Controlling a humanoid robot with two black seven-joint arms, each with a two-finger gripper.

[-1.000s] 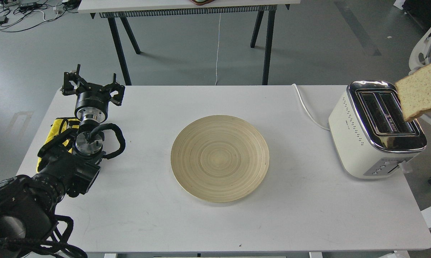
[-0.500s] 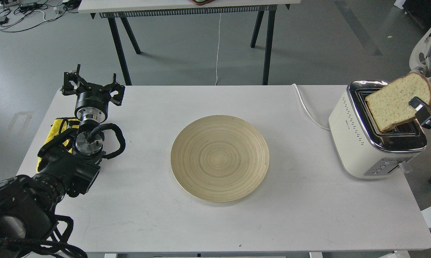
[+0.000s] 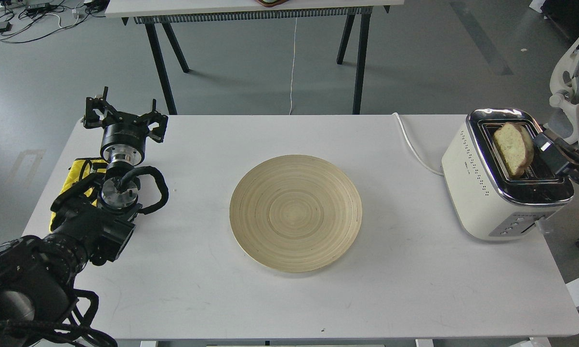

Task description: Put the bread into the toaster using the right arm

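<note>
Bread [image 3: 512, 150] stands on edge partway down in the toaster [image 3: 504, 176], in the slot on our left, its rounded top clear of the chrome rim. Its long axis runs along the slot, away from us. Our right claw [image 3: 546, 147] sits just to the right of the slice, over the toaster's far-right side, so the bread lies leftward from it. We cannot tell whether the claw is gripping the crust or has let go (its fingers read only as a dark block). Our left claw [image 3: 121, 118] is well apart, at the far end of the surface [image 3: 414, 270], fingers spread wide and empty; a round plate [image 3: 295, 213] lies between.
</note>
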